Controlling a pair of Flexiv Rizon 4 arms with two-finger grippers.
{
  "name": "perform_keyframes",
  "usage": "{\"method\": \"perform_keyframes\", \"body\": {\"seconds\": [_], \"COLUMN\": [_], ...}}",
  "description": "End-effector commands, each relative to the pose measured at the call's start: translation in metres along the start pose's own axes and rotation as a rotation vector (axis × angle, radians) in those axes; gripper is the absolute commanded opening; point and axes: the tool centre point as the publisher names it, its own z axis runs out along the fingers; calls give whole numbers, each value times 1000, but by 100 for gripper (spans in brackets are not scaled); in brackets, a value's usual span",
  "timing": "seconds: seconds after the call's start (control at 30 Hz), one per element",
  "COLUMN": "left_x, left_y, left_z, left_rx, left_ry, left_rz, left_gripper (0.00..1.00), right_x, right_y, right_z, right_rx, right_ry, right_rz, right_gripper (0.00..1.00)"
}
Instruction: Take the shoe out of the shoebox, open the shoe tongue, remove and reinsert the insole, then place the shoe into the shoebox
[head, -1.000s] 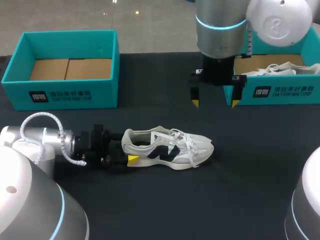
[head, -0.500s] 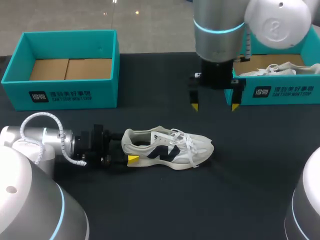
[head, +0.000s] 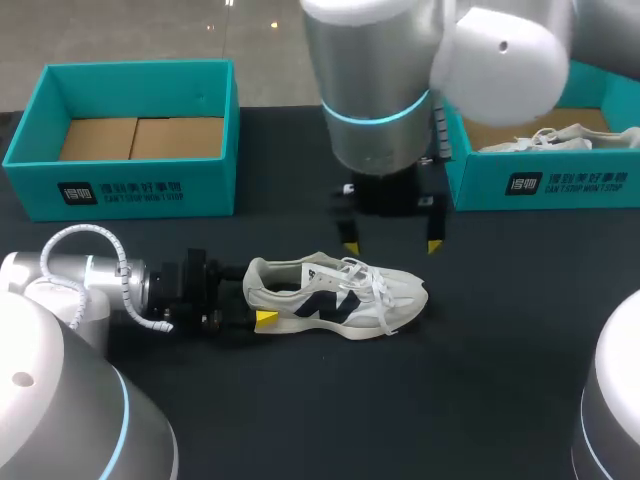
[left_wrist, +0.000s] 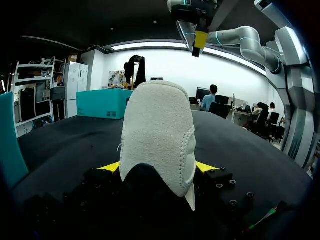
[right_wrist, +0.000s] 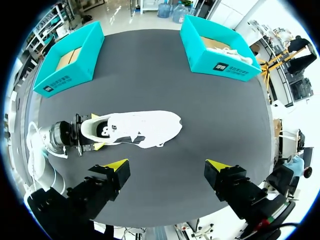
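A white sneaker with a dark side logo (head: 335, 295) lies on its sole on the black table, toe pointing right. My left gripper (head: 255, 308) comes in low from the left and is shut on the shoe's heel. In the left wrist view the heel (left_wrist: 160, 130) fills the gap between the two yellow tips. My right gripper (head: 392, 247) hangs open just above and behind the laces, pointing down and touching nothing. The right wrist view looks down on the whole shoe (right_wrist: 140, 127) ahead of its spread fingers.
A teal shoebox (head: 130, 190) with a bare cardboard floor stands at the back left. A second teal box (head: 540, 185) at the back right holds another white shoe (head: 560, 138). Bare black table lies in front of the sneaker.
My right arm has swung left and forward, from beside the right box to just above the sneaker. The left gripper and the shoe have stayed put.
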Motion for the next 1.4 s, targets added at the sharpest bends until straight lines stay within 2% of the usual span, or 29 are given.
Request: {"method": "perform_keyframes", "body": {"seconds": [0.03,0.33,0.4,0.9,0.97,1.03,1.17,1.4], "left_x": [1,1,1,1,1,1,1,1], "left_y": [0,0,0,0,0,0,0,0], "left_z": [-1,-1,-1,-1,-1,-1,-1,-1], "left_rx": [-2,-2,-2,-2,-2,-2,-2,-2], "left_ry": [-2,-2,-2,-2,-2,-2,-2,-2], "left_rz": [-1,-1,-1,-1,-1,-1,-1,-1], "left_gripper": [0,0,0,0,0,0,0,0], "right_x": [36,79,85,85,94,101,106,109], "right_y": [6,8,7,7,1,-1,2,9], "right_z": [10,35,42,42,52,59,71,85], "right_rx": [13,36,46,46,45,-25,-74,-68], "right_ry": [-81,-81,-123,-123,-104,-134,-171,-201], "right_rz": [-1,-3,37,37,31,33,5,-35], "right_gripper": [100,100,100,100,100,100,100,100]}}
